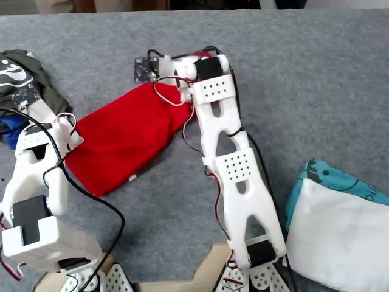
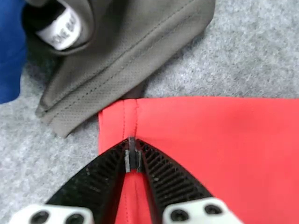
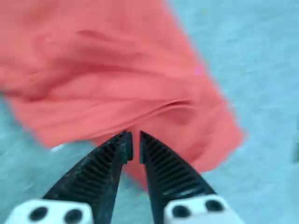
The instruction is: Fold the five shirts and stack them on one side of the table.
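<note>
A red shirt (image 1: 121, 137) lies in a long folded shape left of the table's middle. My left gripper (image 2: 132, 156) is shut on its seamed corner (image 2: 117, 126), at the shirt's left end (image 1: 70, 143) in the high view. My right gripper (image 3: 134, 142) has its fingers nearly shut above the red cloth (image 3: 117, 79) at the far end, where the shirt narrows (image 1: 173, 91). A dark olive shirt (image 2: 126, 51) lies just past the red corner.
A white folded shirt (image 1: 343, 237) rests on a teal one (image 1: 331, 176) at the right edge. The olive shirt (image 1: 27, 73) and a blue cloth (image 1: 9, 134) sit at the far left. Bare grey felt (image 1: 304, 79) spreads behind.
</note>
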Controlling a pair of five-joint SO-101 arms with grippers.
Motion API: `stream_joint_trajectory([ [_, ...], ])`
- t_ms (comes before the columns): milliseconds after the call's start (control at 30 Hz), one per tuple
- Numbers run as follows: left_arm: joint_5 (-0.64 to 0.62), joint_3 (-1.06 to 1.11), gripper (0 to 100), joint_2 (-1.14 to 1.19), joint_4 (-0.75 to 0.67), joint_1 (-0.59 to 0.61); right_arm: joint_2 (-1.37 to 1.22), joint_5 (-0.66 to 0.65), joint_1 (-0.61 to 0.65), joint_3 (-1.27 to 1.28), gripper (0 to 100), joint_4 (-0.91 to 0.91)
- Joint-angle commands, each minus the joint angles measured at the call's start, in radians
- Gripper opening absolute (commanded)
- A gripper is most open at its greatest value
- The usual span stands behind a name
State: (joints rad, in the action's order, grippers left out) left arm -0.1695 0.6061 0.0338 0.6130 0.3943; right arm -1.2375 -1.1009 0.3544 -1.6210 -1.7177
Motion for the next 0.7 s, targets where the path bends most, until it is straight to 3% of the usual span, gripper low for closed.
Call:
stream_joint_trajectory([
  [0,0.0,-0.043,2,-0.007,0.003,-0.009,0.09,0.029,-0.061,-0.036,0.5,-0.064],
  [200,0.0,-0.043,2,-0.007,0.003,-0.009,-0.013,0.049,-0.082,-0.045,0.5,-0.04],
  [667,0.0,-0.044,2,-0.007,0.003,-0.009,-0.065,0.114,0.097,-0.035,0.5,0.157],
])
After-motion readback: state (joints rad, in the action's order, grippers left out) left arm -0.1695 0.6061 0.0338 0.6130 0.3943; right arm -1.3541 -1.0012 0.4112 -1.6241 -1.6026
